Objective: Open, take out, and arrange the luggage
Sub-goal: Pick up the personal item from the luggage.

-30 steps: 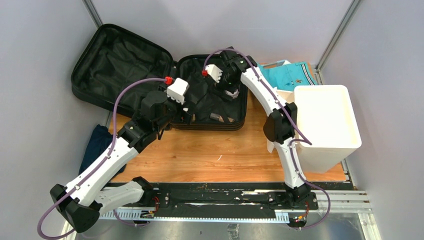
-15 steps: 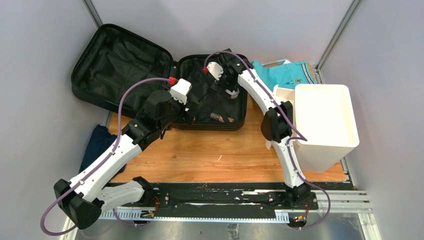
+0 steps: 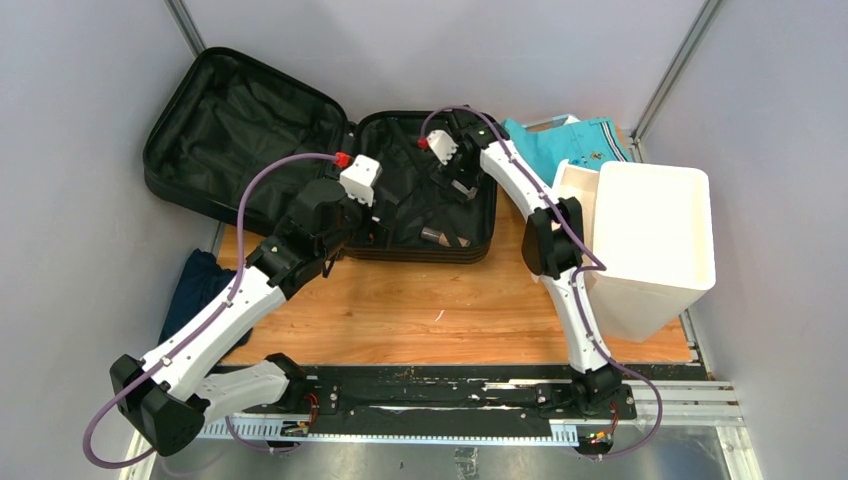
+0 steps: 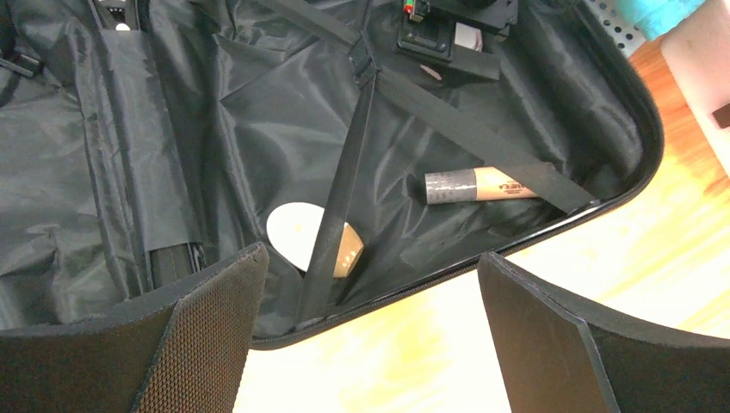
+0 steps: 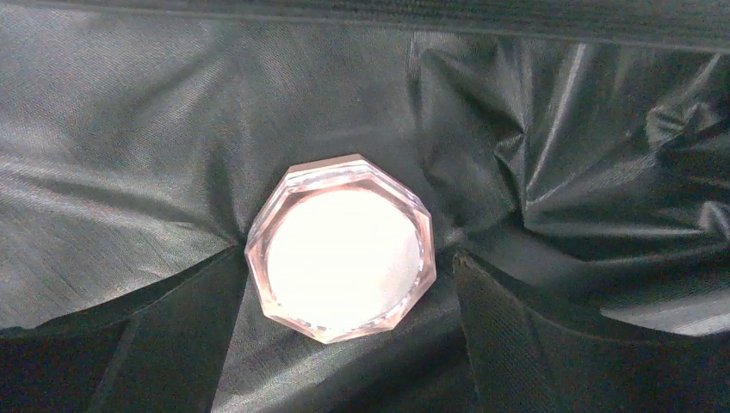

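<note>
Top external view: the luggage (image 3: 240,120) lies opened at the far side of the surface (image 3: 420,300). Its lid is thrown out to the far left and its base half sits in the middle, both lined in black fabric. Both arms reach into the base half. In the right wrist view, the right tool (image 5: 336,268) hangs spread directly over a pale eight-sided jar (image 5: 343,232) on the lining, one finger on each side; contact is unclear. The left tool (image 4: 370,258), also spread wide, hovers at the near rim. Beyond it lie a round cream container (image 4: 297,232) under a strap (image 4: 349,163) and, farther in, a tube (image 4: 482,184) lying crosswise. The right arm looks nearer a pick. A white bin (image 3: 655,240) stands at the right.
</note>
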Controlling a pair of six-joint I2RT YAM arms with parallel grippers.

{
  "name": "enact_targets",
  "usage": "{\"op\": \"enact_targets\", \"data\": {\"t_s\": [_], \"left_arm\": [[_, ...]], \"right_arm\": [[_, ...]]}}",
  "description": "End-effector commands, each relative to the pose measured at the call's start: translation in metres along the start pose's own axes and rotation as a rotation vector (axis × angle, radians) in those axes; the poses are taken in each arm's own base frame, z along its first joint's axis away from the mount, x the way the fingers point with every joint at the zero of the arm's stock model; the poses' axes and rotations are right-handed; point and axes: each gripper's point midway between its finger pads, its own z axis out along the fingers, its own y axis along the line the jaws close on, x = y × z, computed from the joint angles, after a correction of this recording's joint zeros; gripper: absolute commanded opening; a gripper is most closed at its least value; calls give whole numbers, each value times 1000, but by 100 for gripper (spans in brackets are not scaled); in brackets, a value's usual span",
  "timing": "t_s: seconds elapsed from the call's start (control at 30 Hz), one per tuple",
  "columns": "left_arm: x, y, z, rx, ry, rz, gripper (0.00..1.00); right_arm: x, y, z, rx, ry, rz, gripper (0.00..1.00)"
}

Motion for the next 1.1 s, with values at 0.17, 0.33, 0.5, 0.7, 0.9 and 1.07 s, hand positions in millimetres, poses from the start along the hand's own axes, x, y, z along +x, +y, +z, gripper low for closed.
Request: {"op": "enact_targets", "data": {"t_s": [0.17, 0.33, 0.5, 0.7, 0.9, 1.07], "left_arm": [[-6, -9, 3, 37, -13, -97, 100], [-5, -12, 0, 46, -12, -129, 100], [-14, -13, -2, 55, -43, -135, 100], [-25, -18, 2, 81, -73, -134, 100], [-33, -24, 6, 117, -102, -135, 100], [-40, -30, 9, 149, -125, -127, 100]], "right_arm": [[34, 24, 33, -181, 42, 90, 77], [26, 26, 17, -214, -13, 85, 31], [5, 11, -17, -165, -100, 50, 17], [-18, -1, -79, -146, -252, 5, 9], [-29, 24, -155, -244, -445, -109, 5], [-18, 37, -224, -309, -617, -181, 1]]}}
